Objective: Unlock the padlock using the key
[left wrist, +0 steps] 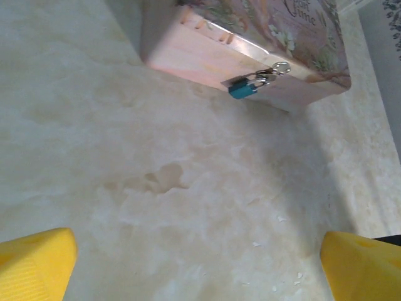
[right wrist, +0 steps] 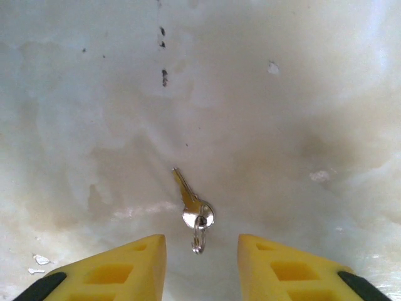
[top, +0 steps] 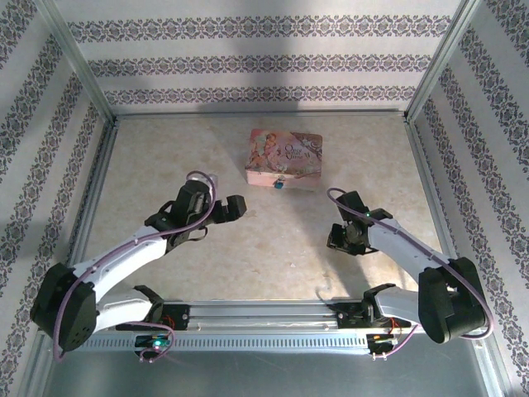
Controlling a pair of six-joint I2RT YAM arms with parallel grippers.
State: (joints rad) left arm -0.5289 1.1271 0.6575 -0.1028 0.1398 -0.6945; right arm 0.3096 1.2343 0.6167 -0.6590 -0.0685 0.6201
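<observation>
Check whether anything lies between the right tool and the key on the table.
Nothing visible does: the key lies flat on the bare table, directly ahead of the closing right tool.

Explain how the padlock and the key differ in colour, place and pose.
The padlock has a blue body; the key is part golden, part silvery. The padlock hangs from the clasp on the front of the pink tin; the key lies flat on the table. Both are small, with shiny metal, and no gripper holds either.
</observation>
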